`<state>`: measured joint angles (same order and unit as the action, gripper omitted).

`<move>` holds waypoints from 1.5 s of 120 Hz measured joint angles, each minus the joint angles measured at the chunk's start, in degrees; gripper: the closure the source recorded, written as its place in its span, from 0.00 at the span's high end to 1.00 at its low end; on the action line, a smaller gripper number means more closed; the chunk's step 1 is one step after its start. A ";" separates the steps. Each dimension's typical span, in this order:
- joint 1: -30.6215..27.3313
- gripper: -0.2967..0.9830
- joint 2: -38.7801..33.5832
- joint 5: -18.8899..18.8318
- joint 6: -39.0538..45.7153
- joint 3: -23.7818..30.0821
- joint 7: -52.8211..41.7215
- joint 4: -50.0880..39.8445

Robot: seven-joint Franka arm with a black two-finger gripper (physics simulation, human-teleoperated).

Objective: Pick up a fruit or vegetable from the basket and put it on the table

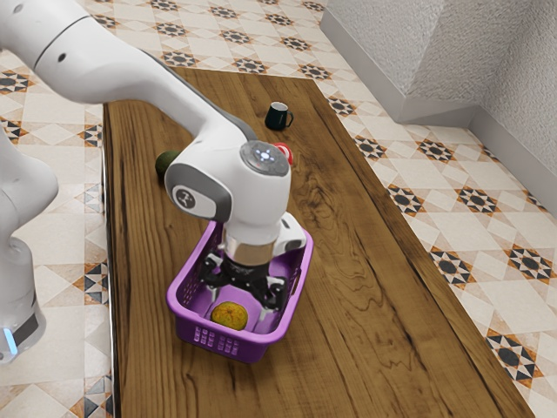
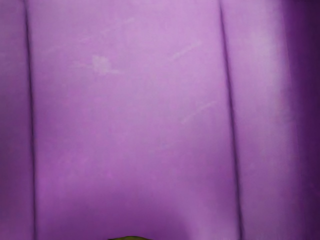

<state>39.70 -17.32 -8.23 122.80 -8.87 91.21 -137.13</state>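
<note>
Exterior view: fingers of the black gripper [image 1: 240, 306] stand wide apart, lowered inside the purple basket [image 1: 277, 338], clamped on nothing. Yellow-orange fruit [image 1: 229, 315] lies on the basket floor, close by the fingertips; wrist view catches its edge [image 2: 130, 238]. Basket sits on the wooden table [image 1: 365, 348]. Well apart from it, dark mug [image 1: 277, 117], red-and-white object [image 1: 285, 151], dark green item [image 1: 163, 165] partly behind the arm

My white seven-joint arm [image 1: 117, 74] reaches in from the exterior view's upper left and slopes down to my bulky wrist [image 1: 228, 187] (a small light glows on its round cap). Below it my black two-finger gripper [image 1: 239, 306] hangs pointing downward, its fingers [image 1: 265, 312] parted, with a clear gap between them.
</note>
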 joint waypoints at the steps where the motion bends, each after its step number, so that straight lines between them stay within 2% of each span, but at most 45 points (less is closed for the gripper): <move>1: 0.27 0.77 -0.02 -0.01 0.03 -0.28 -0.03 0.00; 30: 2.32 0.77 -0.18 -0.11 0.54 -2.40 -0.70 -0.02; 48: 8.85 0.77 -0.48 -0.30 0.69 -9.79 -1.15 -0.24; 60: 14.91 0.77 -1.17 -1.32 0.76 -16.58 -1.39 -0.26; 77: 18.49 0.77 -2.18 -2.90 0.73 -18.82 -1.57 -0.20; 98: 18.56 0.77 -1.88 -3.83 0.40 -18.33 -1.65 -0.18; 117: 16.25 0.77 -1.38 -3.69 0.30 -16.47 -1.86 -0.18; 144: 6.94 0.77 -1.22 -2.12 0.28 -6.73 -2.31 -0.26; 159: 3.92 0.77 -1.14 -0.65 0.26 -2.66 -2.58 -0.27; 180: 2.89 0.77 -1.12 0.35 0.20 -0.96 -2.84 -0.35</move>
<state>42.59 -18.44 -7.88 123.00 -9.83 88.37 -137.47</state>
